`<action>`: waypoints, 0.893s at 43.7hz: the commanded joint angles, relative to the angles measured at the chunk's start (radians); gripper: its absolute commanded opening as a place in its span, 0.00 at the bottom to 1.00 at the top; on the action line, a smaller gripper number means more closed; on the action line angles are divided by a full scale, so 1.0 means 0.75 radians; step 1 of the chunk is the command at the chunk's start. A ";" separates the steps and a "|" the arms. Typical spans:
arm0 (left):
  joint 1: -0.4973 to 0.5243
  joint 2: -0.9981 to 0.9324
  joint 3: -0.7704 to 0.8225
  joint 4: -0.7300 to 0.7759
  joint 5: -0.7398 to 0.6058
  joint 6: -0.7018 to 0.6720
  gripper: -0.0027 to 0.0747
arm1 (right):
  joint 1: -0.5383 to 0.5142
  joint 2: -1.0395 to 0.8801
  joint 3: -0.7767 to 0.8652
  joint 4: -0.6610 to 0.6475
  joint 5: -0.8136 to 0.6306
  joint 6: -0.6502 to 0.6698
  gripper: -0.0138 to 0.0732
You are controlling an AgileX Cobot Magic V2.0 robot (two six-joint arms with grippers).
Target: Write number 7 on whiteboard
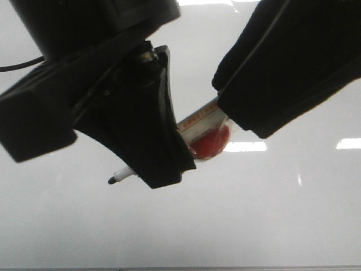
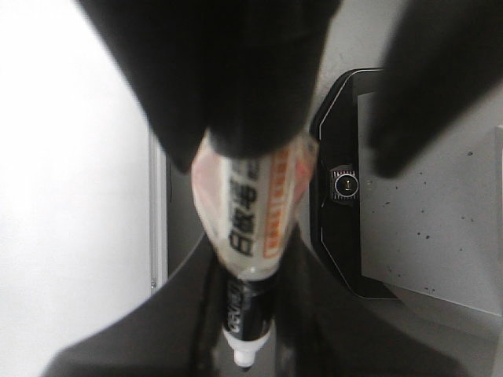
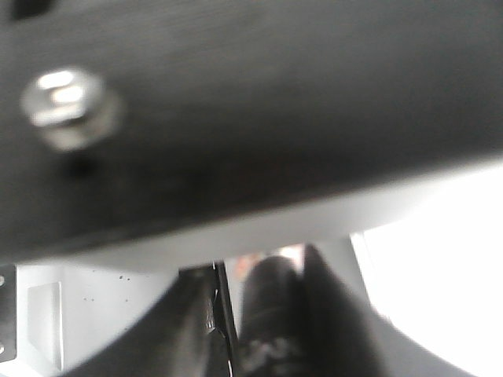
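The whiteboard fills the front view behind both arms; no number 7 shows on it. My left gripper is shut on a marker, whose dark tip sticks out below, off the board. The marker has a white and orange label and a red lump on its side. My right gripper closes over the marker's rear end. In the left wrist view the marker runs between my left gripper's fingers. The right wrist view is blurred: a dark marker end lies between my right gripper's fingers.
The board's thin dark lower edge runs along the bottom of the front view. A black flat device with a round lens and a speckled grey surface lie beyond the board's edge. A black cable hangs at the left.
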 commanded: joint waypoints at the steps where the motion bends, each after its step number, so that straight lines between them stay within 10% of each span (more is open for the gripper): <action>1: -0.010 -0.043 -0.042 -0.032 -0.046 -0.001 0.01 | 0.001 -0.019 -0.046 0.057 -0.034 -0.017 0.34; 8: -0.010 -0.043 -0.042 -0.032 -0.046 -0.001 0.05 | 0.001 -0.019 -0.046 0.057 -0.031 -0.015 0.12; 20: 0.056 -0.126 -0.042 0.060 -0.050 -0.205 0.56 | -0.006 -0.022 -0.058 -0.002 -0.028 0.099 0.08; 39: 0.350 -0.586 0.146 0.064 -0.080 -0.377 0.56 | -0.027 -0.128 -0.225 -0.818 0.068 1.100 0.08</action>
